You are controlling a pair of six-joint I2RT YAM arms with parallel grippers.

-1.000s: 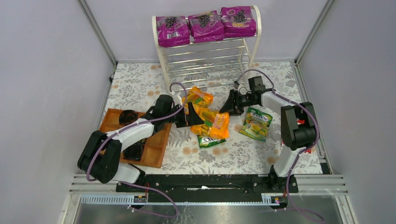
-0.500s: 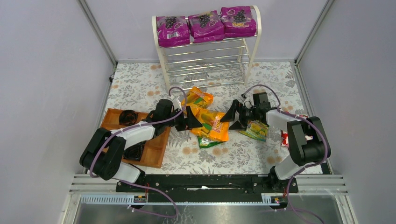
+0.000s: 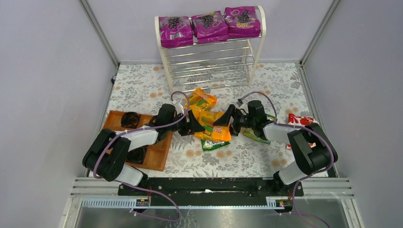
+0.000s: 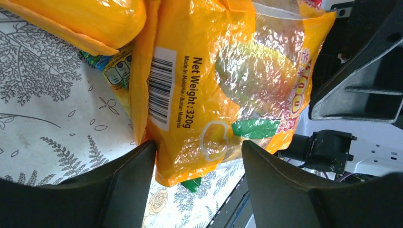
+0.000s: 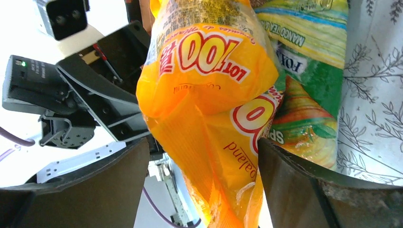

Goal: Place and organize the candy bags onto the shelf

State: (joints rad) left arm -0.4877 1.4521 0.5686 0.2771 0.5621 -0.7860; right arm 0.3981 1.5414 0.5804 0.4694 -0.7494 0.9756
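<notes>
candy bags (image 3: 208,26) in purple top the shelf (image 3: 164,57); orange bag (image 3: 217,127) lies on the table (image 3: 142,90). right gripper (image 3: 227,122) is at the orange bag, jaws wide around it. left gripper (image 3: 194,123) is narrowing on it, grip unclear.

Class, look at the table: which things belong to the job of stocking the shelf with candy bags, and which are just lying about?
Belong to the job: shelf; three purple bags on its top tier; two orange bags; two green-yellow bags.
Just lying about: wooden tray with dark items in it; red bag.
</notes>
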